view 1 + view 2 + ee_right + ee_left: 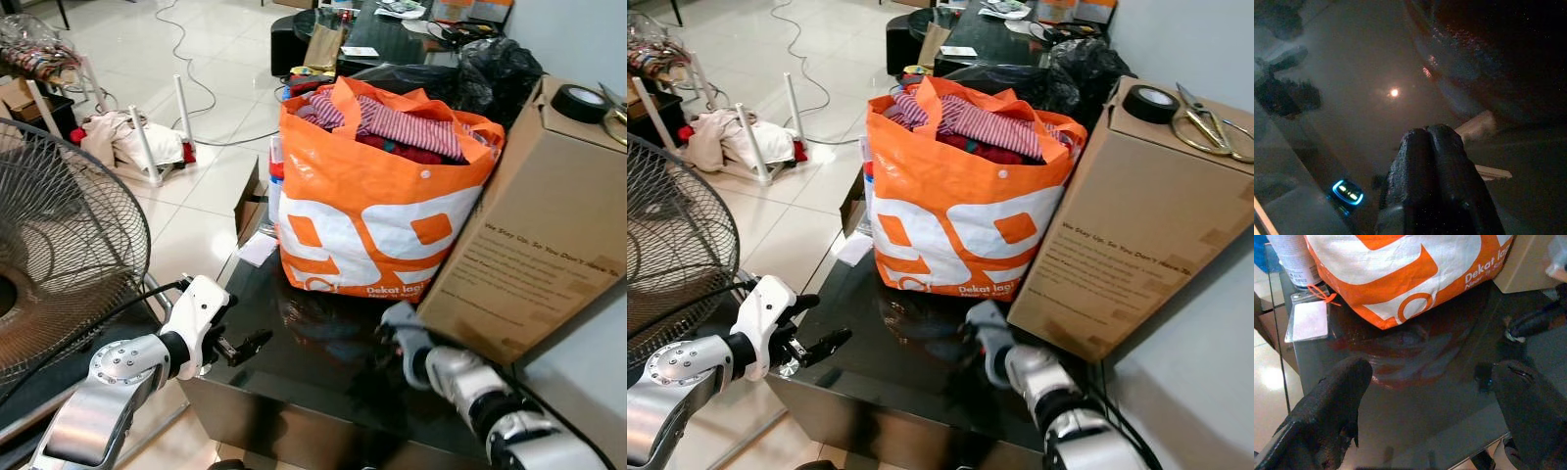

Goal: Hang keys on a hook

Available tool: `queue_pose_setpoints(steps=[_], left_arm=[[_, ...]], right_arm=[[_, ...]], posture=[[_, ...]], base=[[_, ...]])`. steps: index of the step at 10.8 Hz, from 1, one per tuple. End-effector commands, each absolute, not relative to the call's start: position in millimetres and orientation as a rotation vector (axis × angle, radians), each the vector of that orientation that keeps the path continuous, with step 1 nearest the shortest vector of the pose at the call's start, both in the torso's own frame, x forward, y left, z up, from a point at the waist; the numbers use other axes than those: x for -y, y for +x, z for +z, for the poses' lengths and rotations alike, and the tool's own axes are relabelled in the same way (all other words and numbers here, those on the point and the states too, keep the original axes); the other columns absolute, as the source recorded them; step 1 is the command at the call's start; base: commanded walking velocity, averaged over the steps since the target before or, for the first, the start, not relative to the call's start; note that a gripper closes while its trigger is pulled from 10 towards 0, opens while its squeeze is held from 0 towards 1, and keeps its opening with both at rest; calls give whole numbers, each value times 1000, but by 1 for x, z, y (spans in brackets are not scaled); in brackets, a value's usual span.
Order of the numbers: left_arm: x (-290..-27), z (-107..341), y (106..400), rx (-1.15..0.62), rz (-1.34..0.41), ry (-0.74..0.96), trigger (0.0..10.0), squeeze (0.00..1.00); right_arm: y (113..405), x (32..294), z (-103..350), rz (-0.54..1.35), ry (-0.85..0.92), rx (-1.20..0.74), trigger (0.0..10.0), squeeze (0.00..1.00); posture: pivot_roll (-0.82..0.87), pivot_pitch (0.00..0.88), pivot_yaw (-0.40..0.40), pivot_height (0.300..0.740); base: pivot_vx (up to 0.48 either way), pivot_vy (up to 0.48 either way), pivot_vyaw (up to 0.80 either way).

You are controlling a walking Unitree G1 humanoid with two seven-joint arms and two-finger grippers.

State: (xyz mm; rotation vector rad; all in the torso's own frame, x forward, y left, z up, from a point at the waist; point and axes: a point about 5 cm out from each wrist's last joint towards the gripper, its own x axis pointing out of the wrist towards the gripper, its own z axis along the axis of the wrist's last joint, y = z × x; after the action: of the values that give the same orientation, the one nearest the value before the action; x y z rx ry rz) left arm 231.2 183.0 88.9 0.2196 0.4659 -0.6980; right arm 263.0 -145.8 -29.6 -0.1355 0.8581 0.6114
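"Hovering well above the near edge of the glossy black table [294, 392], the left gripper [1430, 377] has its two black fingers [1337, 396] spread wide, with bare tabletop between them."

"And past those fingers?"

"Straight ahead of them stands the orange-and-white bag [372, 206], stuffed with striped cloth. Its base rests on the table and its reflection smears the glass. Off to one side of the bag, beyond one finger, lies a clear card sleeve [1309, 320] with an orange tie, and a white container [1293, 259] behind it is cut off by the frame."

"What of the right gripper [1427, 129]?"

"It sits low over the same table, near the bag's front and just beside the cardboard box [529, 245]. The fingers are pressed together, tip to tip. Whether anything is pinched between them cannot be told, as its wrist view is very dark."

"Can anything be made out there?"

"A blurred reflection, one bright spot of light and a small blue glow [1347, 192] beside the fingers. What the glow is cannot be told."

"And the keys?"

"They cannot be picked out. A dark shape with a pale tip [1535, 320] lies beyond the left gripper's other finger, too blurred to identify. No hook can be made out either."

"Anything else nearby?"

"A roll of black tape [578, 101] and scissors [1205, 127] lie on top of the box, well above the right gripper. A fan's wire grille [59, 255] stands outside the left arm, partly cut off."
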Motion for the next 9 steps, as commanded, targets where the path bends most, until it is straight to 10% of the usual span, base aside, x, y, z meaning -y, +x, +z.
queue_pose_setpoints(steps=[1, 5, 9], left_arm=[[-180, 89, 232, -459, -715, 228, 10000, 416], [-180, 89, 232, -457, -713, 226, 10000, 416], [-179, 89, 233, -456, -718, 229, 10000, 416]], right_arm=[[263, 150, -30, 587, -154, -853, 0, 0], [266, 154, -22, 527, 59, -742, 0, 0], [256, 153, -34, 505, -112, -787, 0, 0]], posture=[[114, 0, -78, 740], [112, 0, -76, 740], [112, 0, -73, 740]], base=[[0, 0, 0], [0, 0, 0], [0, 0, 0]])
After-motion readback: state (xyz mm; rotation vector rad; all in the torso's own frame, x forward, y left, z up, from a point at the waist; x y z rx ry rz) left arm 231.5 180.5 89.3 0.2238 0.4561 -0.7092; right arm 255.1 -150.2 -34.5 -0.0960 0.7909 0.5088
